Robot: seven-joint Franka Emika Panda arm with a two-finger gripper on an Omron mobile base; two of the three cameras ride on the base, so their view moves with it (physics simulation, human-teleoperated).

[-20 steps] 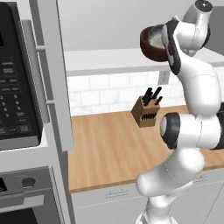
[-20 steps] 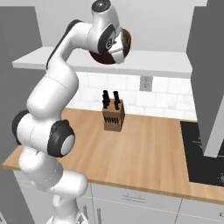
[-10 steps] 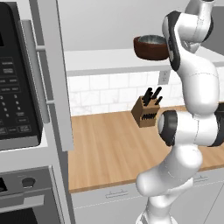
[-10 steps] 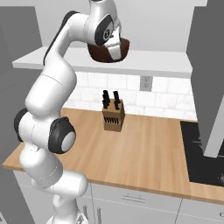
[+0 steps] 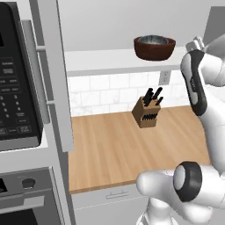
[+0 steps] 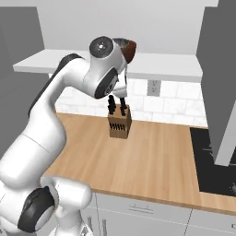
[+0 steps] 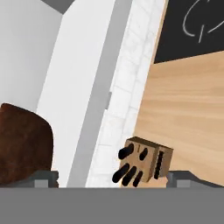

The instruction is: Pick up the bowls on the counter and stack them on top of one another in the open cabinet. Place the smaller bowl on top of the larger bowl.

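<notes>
Dark reddish-brown, the larger bowl [image 5: 154, 47] now sits on the white shelf floor of the open cabinet [image 5: 105, 60], with the smaller bowl [image 5: 154, 40] nested inside it, its grey speckled hollow showing just above the brown rim. A second ago the arm was carrying this stack at its hand, close against the wrist; half a second ago the bowls were already settling onto the shelf, and now the arm has drawn back to the right and stands apart from them. In the hand view the brown wall of the larger bowl lies at the lower left, and the gripper [image 7: 109, 178] shows its two tips far apart at the bottom edge with nothing between them: the claw is spread and empty. The counter [image 5: 114, 149] carries the knife block [image 5: 146, 112] and no bowl that I can see. Judging by this, the stacking looks done: small on large, both in the cabinet, with only the arm's retreat left
</notes>
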